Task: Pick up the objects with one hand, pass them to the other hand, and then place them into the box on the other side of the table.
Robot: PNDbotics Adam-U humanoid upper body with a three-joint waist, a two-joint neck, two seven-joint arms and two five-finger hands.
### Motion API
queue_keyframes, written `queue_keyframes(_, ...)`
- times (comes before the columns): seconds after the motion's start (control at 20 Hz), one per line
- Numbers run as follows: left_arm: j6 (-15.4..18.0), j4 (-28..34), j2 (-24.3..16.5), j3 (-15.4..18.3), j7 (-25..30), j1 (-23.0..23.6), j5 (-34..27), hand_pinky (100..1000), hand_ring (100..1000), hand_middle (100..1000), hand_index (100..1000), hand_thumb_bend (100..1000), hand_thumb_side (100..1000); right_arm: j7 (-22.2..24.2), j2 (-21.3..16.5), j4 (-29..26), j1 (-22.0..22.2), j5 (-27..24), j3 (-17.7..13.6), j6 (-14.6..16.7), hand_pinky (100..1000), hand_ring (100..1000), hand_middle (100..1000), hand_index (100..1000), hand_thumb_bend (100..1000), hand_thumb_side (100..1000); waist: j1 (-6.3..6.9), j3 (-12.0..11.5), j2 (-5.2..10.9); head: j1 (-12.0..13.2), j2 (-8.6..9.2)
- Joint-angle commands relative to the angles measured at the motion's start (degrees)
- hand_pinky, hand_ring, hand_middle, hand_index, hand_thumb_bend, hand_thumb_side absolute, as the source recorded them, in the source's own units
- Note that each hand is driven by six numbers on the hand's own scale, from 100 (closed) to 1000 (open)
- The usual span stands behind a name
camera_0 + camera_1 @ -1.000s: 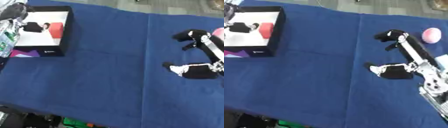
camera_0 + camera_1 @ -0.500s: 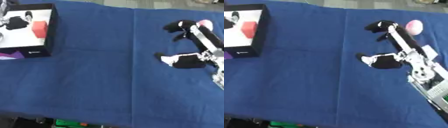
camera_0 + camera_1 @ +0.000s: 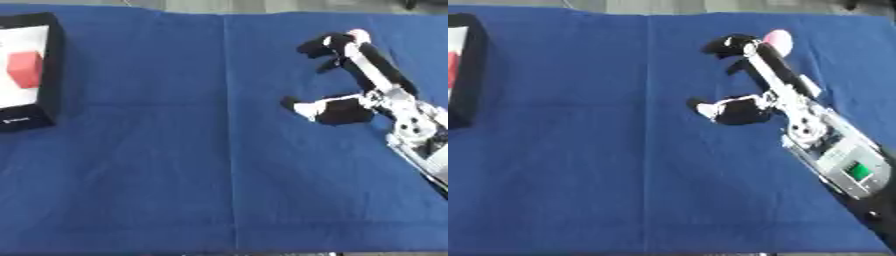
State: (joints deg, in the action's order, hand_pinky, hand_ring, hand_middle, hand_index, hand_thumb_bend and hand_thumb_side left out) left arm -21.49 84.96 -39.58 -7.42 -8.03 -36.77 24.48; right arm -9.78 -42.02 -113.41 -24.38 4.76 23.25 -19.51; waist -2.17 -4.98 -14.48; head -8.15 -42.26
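Observation:
A pink ball [image 3: 780, 37] lies on the blue cloth at the far right. My right hand [image 3: 383, 94] reaches in from the lower right, fingers [image 3: 360, 55] stretched out along the ball's left side, their dark tips bent just past it. Its thumb [image 3: 317, 109] is spread wide to the left, and nothing lies between thumb and fingers. The hand is open and hides most of the ball in the left eye view. At the far left stands the black box [image 3: 52, 65] with a white inside, holding a red block [image 3: 24, 69]. My left hand shows in no view.
Blue cloth [image 3: 175, 165] covers the table, with a seam running from front to back near the middle. My right forearm [image 3: 842, 160] lies across the right side of the table.
The camera has swung right, so the box has slid to the left edge and my left hand has left the view. My right hand stays open beside the pink ball.

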Motion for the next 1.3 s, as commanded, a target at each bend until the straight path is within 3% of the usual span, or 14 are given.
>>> queue_keyframes(0.05, -0.43, 2.88, -1.1, 1.12, -1.57, 0.03, -3.14, 820, 756, 721, 730, 100, 561, 0.28, -2.39, -1.18, 0.42, 0.98, -1.41, -0.48, 704, 834, 775, 778, 561, 100, 0.08, 0.26, 1.35, -0.53, 0.32)
queue_keyframes(0.7, 2.3, 6.22, 0.36, 1.81, -9.84, 4.14, -16.57, 828, 754, 724, 731, 100, 663, -2.14, -5.68, -1.18, 9.67, 4.31, -5.77, -0.04, 722, 848, 797, 787, 563, 128, 0.12, 1.69, 1.15, 0.13, 0.76)
queue_keyframes(0.75, 2.54, 6.46, 0.44, 1.77, -10.0, 4.22, -17.13, 827, 754, 724, 731, 100, 670, -2.53, -5.82, -1.18, 10.52, 4.26, -6.33, 0.03, 723, 849, 799, 788, 474, 138, 0.16, 1.72, 1.13, 0.13, 0.77)
queue_keyframes(0.8, 2.74, 6.69, 0.5, 1.73, -10.12, 4.29, -17.61, 827, 754, 724, 731, 100, 670, -2.88, -5.98, -1.18, 11.36, 4.17, -6.9, 0.14, 723, 850, 800, 788, 564, 130, 0.21, 1.74, 1.11, 0.13, 0.8)
queue_keyframes(1.1, 2.94, 7.76, 0.63, 1.67, -10.39, 4.54, -18.6, 830, 754, 725, 732, 100, 677, -4.79, -7.13, -1.18, 16.81, 4.05, -10.9, -0.22, 730, 859, 811, 794, 573, 147, 0.43, 2.03, 1.04, 0.08, 0.82)
queue_keyframes(1.3, 2.47, 7.67, 0.75, 1.57, -10.07, 4.7, -18.59, 831, 755, 726, 733, 100, 685, -4.56, -8.87, -1.18, 18.13, 2.93, -13.56, -1.66, 737, 865, 818, 802, 588, 161, 0.55, 2.19, 1.12, -0.13, 0.52)
